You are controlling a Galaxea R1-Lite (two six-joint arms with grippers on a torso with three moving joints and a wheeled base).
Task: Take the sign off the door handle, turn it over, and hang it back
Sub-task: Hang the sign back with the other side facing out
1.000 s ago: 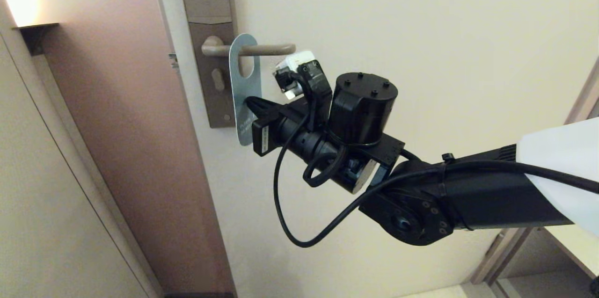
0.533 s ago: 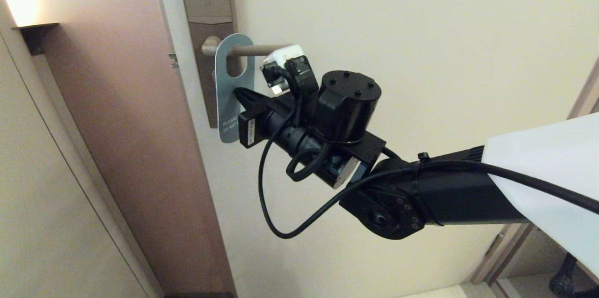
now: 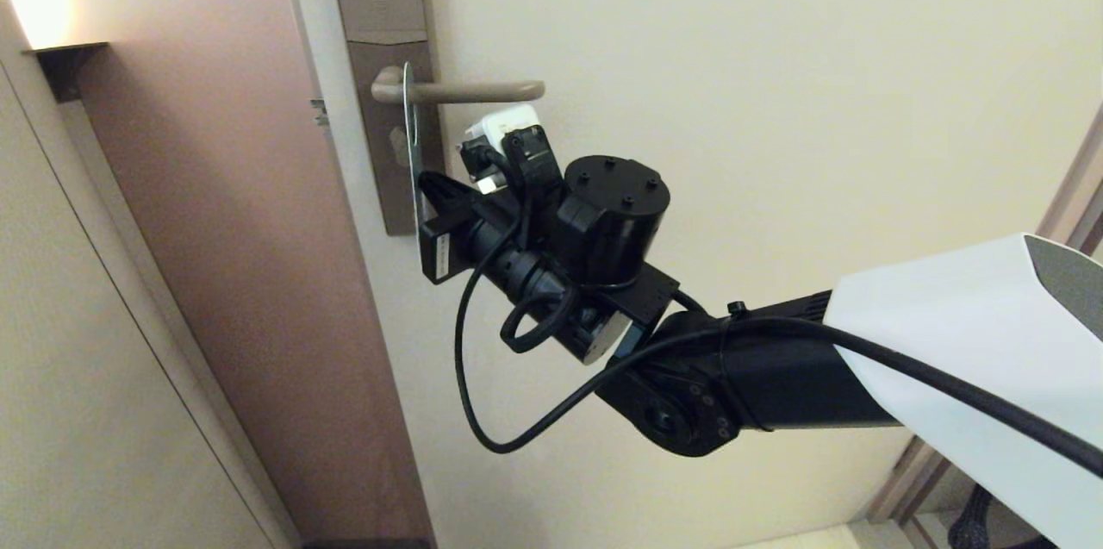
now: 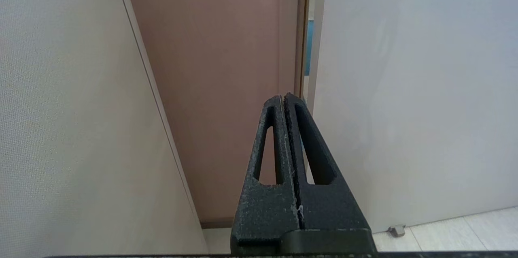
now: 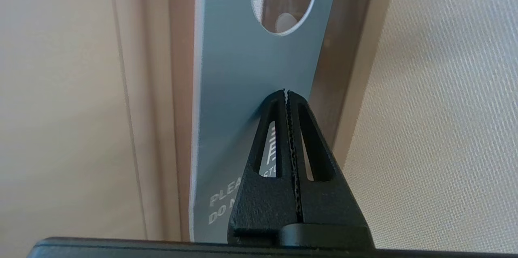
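Observation:
The sign (image 3: pixel 414 154) hangs on the door handle (image 3: pixel 491 90), close to the brown-grey backplate (image 3: pixel 385 127), and I see it edge-on in the head view. In the right wrist view the blue face of the sign (image 5: pixel 243 59) shows, with white "PLEASE DO NOT" lettering partly covered by the fingers. My right gripper (image 3: pixel 426 181) (image 5: pixel 285 92) is shut on nothing, its tips against the sign's face below the oval hole. My left gripper (image 4: pixel 283 98) is shut on nothing, low down near the door's edge, and it does not show in the head view.
The cream door (image 3: pixel 775 101) fills the right side, with the pinkish door frame (image 3: pixel 233 187) and a beige wall panel (image 3: pixel 77 342) to the left. A wall lamp (image 3: pixel 34 6) glows at the top left. My right arm's cable (image 3: pixel 470 394) loops below the wrist.
My right gripper has moved left with the sign, sliding it along the lever towards the backplate. The sign has turned from face-on to edge-on in the head view.

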